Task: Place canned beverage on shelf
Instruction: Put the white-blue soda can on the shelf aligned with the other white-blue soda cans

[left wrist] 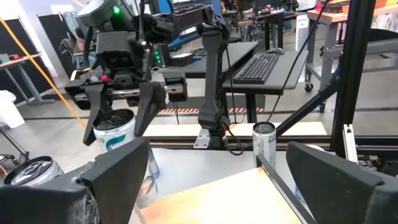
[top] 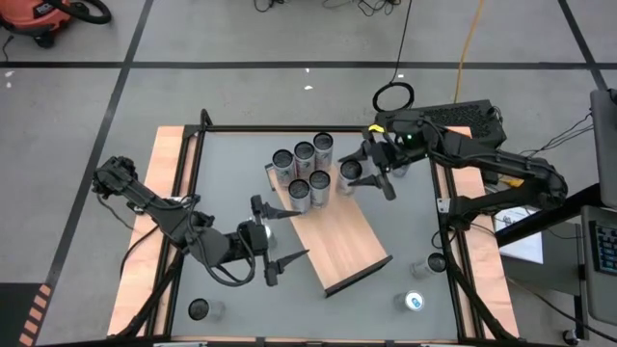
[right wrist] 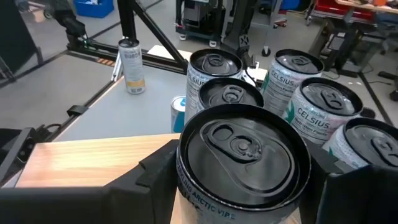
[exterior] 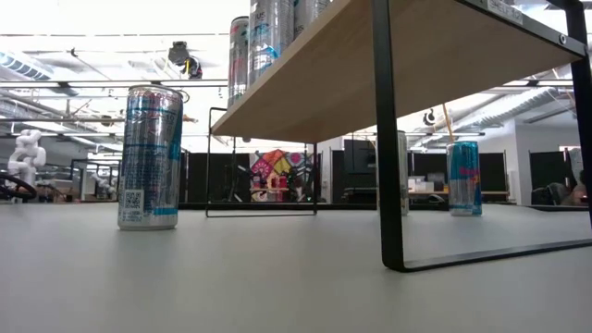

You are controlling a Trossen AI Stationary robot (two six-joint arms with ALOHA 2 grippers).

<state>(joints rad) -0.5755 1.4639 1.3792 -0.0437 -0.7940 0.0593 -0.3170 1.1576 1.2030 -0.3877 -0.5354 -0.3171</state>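
With a can (right wrist: 242,155) clamped in the right gripper (top: 367,175) at the shelf's (top: 342,253) one o'clock end, neighbouring cans (top: 303,172) could be toppled if it is lowered crookedly, while the left gripper (top: 278,234) is held agape.

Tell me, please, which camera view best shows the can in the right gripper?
The right wrist view: the can fills the frame between the right gripper fingers. The high view shows it small; the left wrist view partly hidden; the low view doesn't clearly show it.
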